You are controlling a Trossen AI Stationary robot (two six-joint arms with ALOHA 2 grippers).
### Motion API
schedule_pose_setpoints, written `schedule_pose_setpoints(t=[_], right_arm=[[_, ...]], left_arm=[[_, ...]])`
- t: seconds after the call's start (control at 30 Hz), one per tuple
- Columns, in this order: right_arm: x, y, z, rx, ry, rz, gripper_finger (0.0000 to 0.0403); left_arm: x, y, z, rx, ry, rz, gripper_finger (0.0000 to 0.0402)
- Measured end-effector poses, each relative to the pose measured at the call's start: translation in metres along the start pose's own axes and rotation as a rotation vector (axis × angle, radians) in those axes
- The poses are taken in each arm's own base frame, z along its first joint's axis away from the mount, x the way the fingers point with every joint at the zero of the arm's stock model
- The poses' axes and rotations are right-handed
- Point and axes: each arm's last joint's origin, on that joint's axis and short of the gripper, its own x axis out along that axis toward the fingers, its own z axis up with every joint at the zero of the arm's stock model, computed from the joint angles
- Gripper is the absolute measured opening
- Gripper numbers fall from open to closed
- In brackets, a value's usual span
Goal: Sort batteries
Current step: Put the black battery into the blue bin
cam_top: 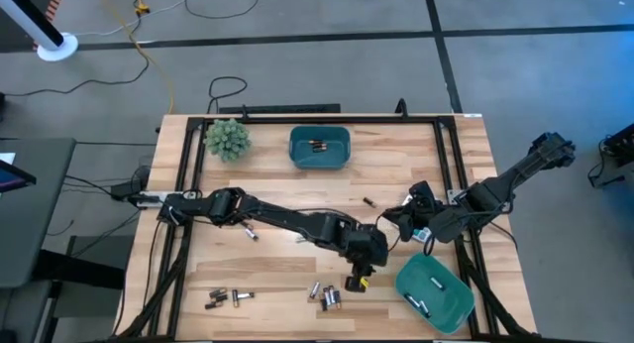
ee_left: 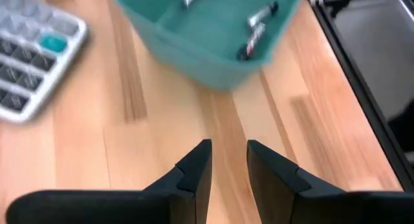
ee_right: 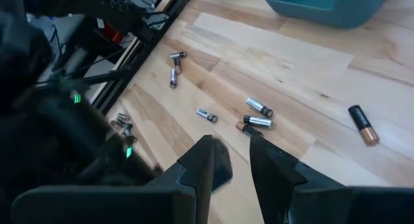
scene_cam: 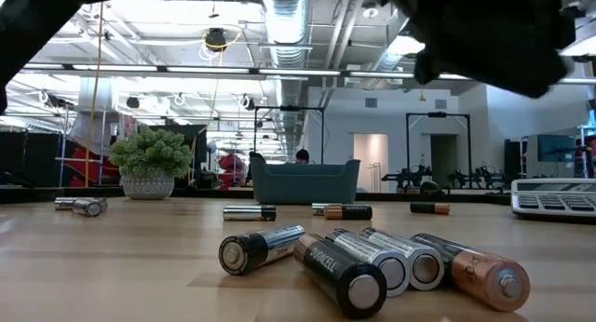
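Batteries lie loose on the wooden table: a cluster near the front edge, which also shows close up in the low view, a group at the front left, and single cells. My left gripper hovers over the table just right of the cluster. Its fingers stand a little apart with nothing between them and point at the near-right teal bin. My right gripper hovers at mid-right. Its fingers are also a little apart and empty, above scattered cells.
A teal bin holding batteries stands at the far middle, and a second teal bin with a few cells at the near right. A small potted plant stands far left. A grey-white calculator lies beside the near-right bin. A black frame edges the table.
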Motion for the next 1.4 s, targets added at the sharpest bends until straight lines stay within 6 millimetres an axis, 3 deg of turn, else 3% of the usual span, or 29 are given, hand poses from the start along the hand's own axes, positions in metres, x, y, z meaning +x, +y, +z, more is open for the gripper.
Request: schedule_pose_setpoints(t=[0.23,0.47,0.73,1.03,1.2,1.4], right_arm=[[0.001,-0.001,0.001,0.008,-0.008,-0.009,0.0118],[0.004,-0.002,0.006,0.025,-0.028,-0.024,0.0118],[0.026,-0.006,0.012,0.012,-0.049,-0.107,0.0118],[0.093,-0.008,0.044,-0.113,0.083,-0.05,0.0118],[0.121,-0.026,0.064,-0.107,0.243,-0.197,0.0118],[0.148,-0.048,0.077,-0.169,0.463,-0.382,0.0118]], left_arm=[[-0.016,0.011,-0.004,-0.002,0.094,0.003,0.0091],[-0.029,0.027,-0.033,-0.07,0.142,-0.034,0.0091],[-0.08,0.031,-0.11,-0.276,-0.058,0.12,0.0091],[-0.145,0.024,-0.2,-0.477,-0.192,0.236,0.0091],[-0.182,0.018,-0.236,-0.531,-0.316,0.223,0.0091],[-0.223,0.009,-0.263,-0.565,-0.477,0.163,0.0091]])
